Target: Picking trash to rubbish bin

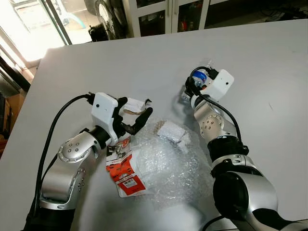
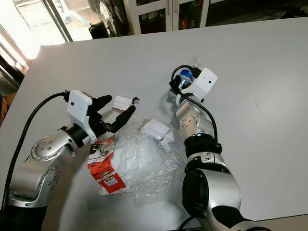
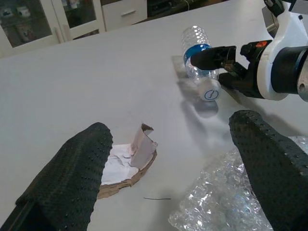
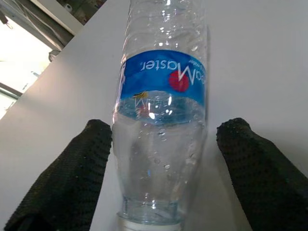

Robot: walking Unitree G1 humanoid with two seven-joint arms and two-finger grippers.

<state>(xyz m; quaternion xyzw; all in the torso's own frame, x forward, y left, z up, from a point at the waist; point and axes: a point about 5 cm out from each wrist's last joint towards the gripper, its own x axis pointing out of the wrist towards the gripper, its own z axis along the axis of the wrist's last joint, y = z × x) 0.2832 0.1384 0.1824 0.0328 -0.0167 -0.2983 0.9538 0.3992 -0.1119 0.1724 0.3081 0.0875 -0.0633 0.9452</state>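
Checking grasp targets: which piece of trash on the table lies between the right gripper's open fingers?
The clear plastic bottle with the blue label, lying on its side. The right gripper straddles it; the other trash lies nearer the left gripper.

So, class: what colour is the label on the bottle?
Blue, with white lettering and a red dot; the bottle label shows best in the right wrist view.

Blue label on the plastic bottle (image 4: 161, 125) — reads "Master".

Clear bottle (image 4: 163, 110) lying on table (image 4: 260, 57), between spread jaws
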